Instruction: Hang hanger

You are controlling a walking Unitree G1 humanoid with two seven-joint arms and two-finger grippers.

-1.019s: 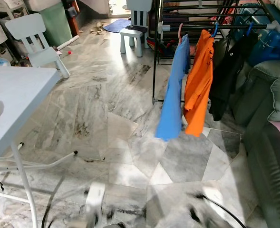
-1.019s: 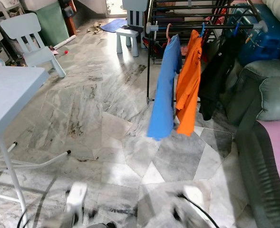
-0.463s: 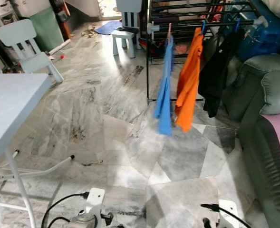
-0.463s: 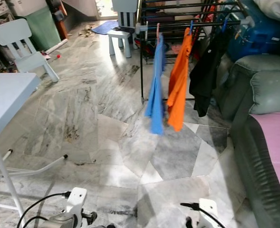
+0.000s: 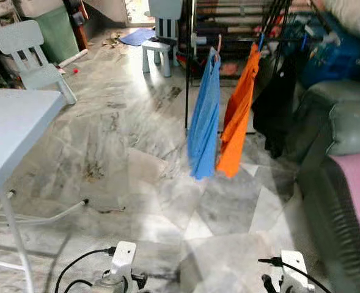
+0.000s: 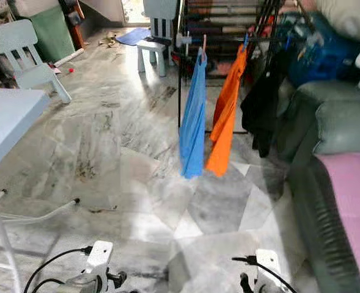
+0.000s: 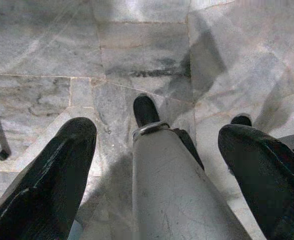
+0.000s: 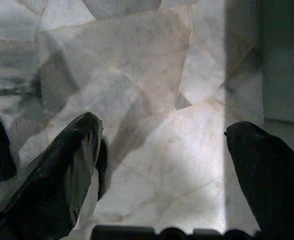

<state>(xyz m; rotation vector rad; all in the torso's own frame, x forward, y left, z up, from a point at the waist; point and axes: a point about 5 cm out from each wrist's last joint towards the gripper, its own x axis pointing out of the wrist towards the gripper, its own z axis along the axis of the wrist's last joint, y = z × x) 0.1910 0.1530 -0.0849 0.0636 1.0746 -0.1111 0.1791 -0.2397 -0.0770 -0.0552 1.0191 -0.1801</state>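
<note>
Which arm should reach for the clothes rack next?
Probably right. The rack with the blue shirt stands ahead and to the robot's right. Both the left gripper and right gripper hang open and empty over the floor.

Glossy marble floor [image 5: 137, 140], cloth shirts [image 5: 204, 122] on black metal rack [image 5: 189, 73]

Grey marble floor [image 5: 137, 134], sofa [image 5: 345, 183]
</note>
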